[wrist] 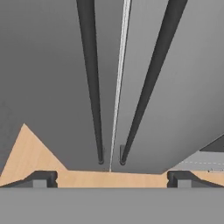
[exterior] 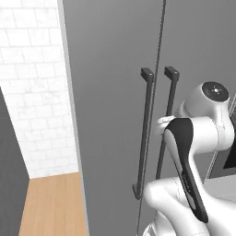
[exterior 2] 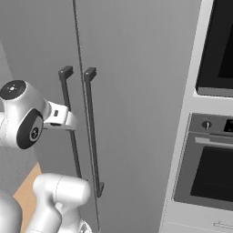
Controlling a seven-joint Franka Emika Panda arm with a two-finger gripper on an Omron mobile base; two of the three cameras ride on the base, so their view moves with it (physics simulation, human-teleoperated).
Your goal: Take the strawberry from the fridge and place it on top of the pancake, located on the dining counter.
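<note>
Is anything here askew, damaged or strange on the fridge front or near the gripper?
Nothing stands out. The fridge has both doors shut, with its two handles straight and parallel. The gripper is open and holds nothing. The wall oven beside it looks intact.

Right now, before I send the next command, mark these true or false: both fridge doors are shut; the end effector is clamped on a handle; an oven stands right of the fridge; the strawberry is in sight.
Both fridge doors are shut: true.
The end effector is clamped on a handle: false, its fingers stand wide apart, holding nothing.
An oven stands right of the fridge: true.
The strawberry is in sight: false, closed doors hide the shelves.
</note>
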